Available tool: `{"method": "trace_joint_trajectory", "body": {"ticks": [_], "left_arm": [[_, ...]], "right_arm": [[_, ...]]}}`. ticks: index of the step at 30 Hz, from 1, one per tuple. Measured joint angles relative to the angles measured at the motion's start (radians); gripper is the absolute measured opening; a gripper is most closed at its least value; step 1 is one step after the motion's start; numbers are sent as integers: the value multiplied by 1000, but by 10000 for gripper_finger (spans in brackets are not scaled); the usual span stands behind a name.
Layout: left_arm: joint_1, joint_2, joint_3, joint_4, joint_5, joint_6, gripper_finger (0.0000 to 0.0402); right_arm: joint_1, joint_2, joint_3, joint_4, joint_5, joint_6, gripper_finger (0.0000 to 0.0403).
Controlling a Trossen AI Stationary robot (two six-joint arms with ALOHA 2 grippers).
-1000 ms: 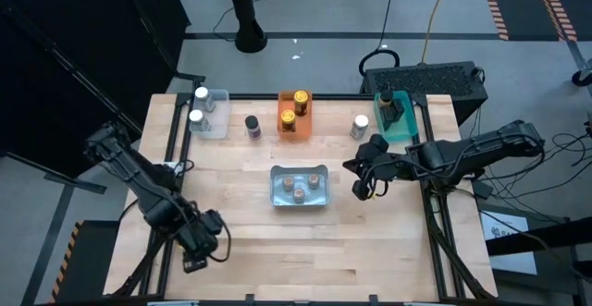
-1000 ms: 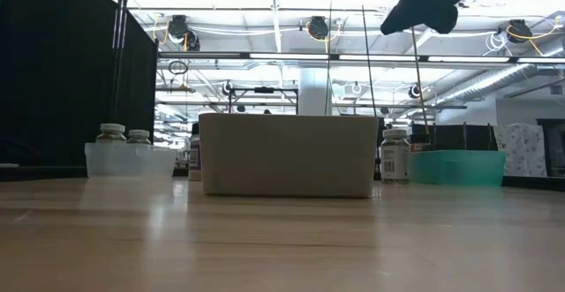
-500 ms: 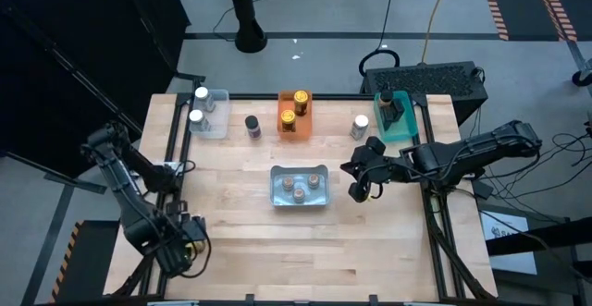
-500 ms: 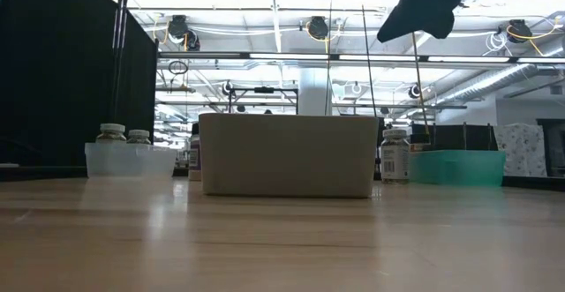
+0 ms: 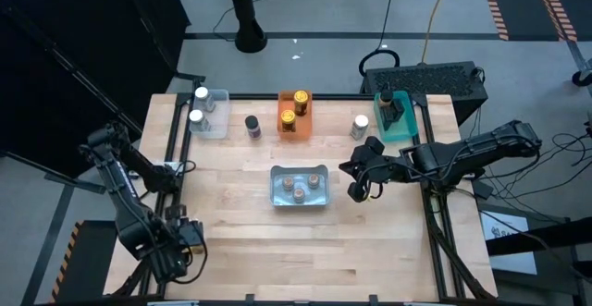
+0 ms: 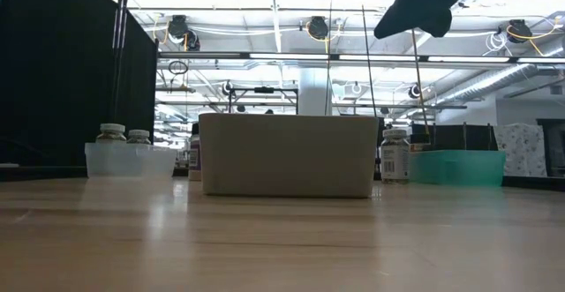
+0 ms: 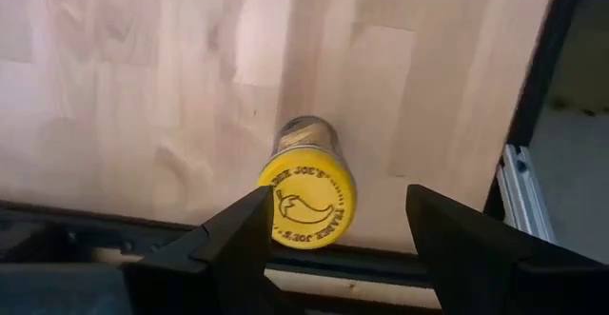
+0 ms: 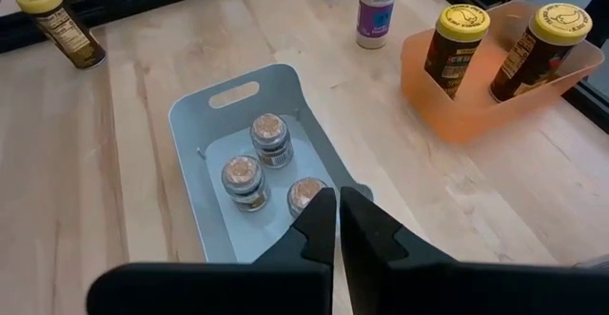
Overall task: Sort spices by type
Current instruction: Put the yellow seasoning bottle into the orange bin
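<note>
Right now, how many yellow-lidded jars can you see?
3: two stand in the orange bin, one nearer the table's far edge and one nearer the middle; a third stands below the left gripper's open fingers near the table's edge.

Lighting bright and even from overhead ceiling strip lights (image 6: 265, 56). Table (image 6: 282, 239) shows soft glare. Near foreground table blurred in low view. Shadows faint.

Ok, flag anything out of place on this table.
One yellow-lidded jar stands alone near the table's edge on the left arm's side, far from the orange bin holding the other two yellow-lidded jars.
</note>
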Motion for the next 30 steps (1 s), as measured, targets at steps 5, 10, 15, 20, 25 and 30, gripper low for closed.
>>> {"method": "trace_joint_trajectory", "body": {"ticks": [5,10,15,20,25,30], "left_arm": [[0,0,0,2,8,29,247],[-10,0,0,-43,18,12,247],[-10,0,0,-60,29,-16,247],[-16,28,0,-50,69,32,247],[-17,72,0,-51,80,90,247],[-9,83,0,-51,142,77,247]], "right_arm": [[0,0,0,0,0,0,0],[0,0,0,0,0,-1,0],[0,0,0,0,0,-1,0],[0,0,0,-1,0,-1,0],[0,0,0,-2,1,-1,0],[0,0,0,-2,1,-1,0]]}}
